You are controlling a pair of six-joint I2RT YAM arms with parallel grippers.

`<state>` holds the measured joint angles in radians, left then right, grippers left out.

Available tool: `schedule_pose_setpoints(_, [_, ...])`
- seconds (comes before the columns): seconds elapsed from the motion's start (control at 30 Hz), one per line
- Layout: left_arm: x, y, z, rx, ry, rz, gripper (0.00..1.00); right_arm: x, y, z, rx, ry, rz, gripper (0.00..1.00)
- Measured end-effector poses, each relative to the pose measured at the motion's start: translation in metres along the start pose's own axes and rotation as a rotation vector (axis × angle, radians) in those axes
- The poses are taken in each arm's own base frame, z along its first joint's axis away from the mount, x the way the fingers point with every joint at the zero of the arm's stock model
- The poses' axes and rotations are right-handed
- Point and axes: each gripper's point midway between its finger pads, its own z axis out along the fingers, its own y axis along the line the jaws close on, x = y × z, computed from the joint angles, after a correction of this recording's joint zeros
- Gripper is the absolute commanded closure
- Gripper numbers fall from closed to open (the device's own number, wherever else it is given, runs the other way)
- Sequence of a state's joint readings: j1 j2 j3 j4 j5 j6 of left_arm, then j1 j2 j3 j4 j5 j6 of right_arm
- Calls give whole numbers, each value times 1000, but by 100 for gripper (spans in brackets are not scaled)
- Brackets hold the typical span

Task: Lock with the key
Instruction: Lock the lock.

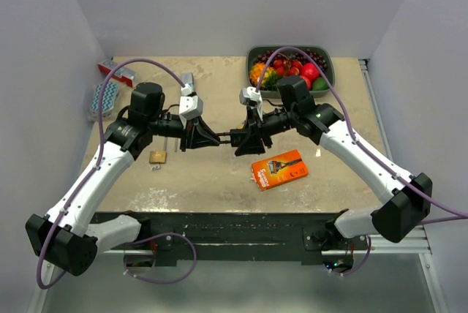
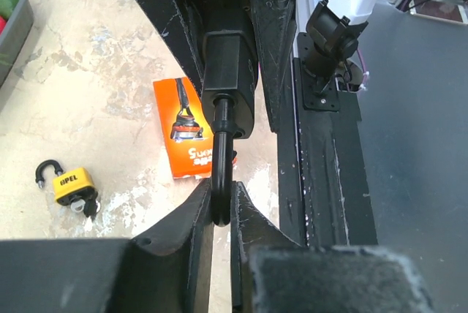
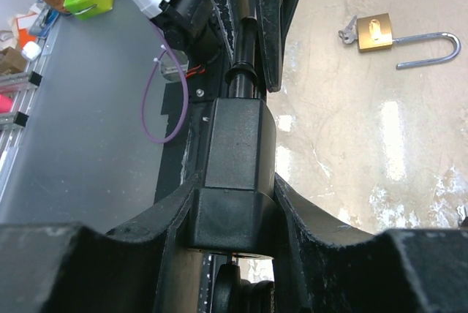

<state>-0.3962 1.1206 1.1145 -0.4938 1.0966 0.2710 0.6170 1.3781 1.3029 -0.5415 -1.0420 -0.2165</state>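
A black padlock [image 1: 232,138] hangs in the air between both arms, above the middle of the table. My left gripper [image 1: 218,140] [image 2: 221,207] is shut on its black shackle [image 2: 221,159]. The right gripper [image 1: 240,140] [image 3: 235,181] is shut around the padlock's body [image 3: 234,152], with one finger on each side. Behind the body, between the right fingers, a dark key head [image 3: 235,291] sits at the lock's underside; how far in it goes I cannot tell.
A brass padlock [image 1: 157,157] [image 3: 374,33] with an open shackle and keys lies to the left. A yellow padlock [image 2: 69,185] lies near the middle. An orange razor box [image 1: 279,170] lies in front, a fruit bowl [image 1: 325,61] behind, and small packs [image 1: 104,99] at far left.
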Motion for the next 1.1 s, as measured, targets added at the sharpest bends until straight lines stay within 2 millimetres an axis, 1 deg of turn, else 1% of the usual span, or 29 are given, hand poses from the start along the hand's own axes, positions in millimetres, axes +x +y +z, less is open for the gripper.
schedule_pose_setpoints(0.1, [-1, -2, 3, 9, -2, -7, 100, -2, 2, -1, -1, -5, 9, 100])
schedule_pose_setpoints(0.3, [-1, -6, 9, 20, -15, -35, 100, 0, 7, -4, 1, -1, 46, 100])
schedule_pose_setpoints(0.43, [0, -7, 12, 21, -29, -92, 100, 1, 6, -4, 9, 4, 52, 100])
schedule_pose_setpoints(0.53, [2, -8, 13, 26, -32, -141, 100, 2, 4, -4, 19, 8, 41, 100])
schedule_pose_setpoints(0.77, [2, -14, 16, 44, -27, -163, 100, 6, 6, -1, 12, 28, 4, 100])
schedule_pose_setpoints(1.0, [2, -14, 23, 57, -73, -235, 100, 6, 7, -1, 13, 28, 15, 100])
schedule_pose_setpoints(1.1, [0, -16, 26, 83, -100, -273, 100, 3, 8, -1, 15, 15, 37, 100])
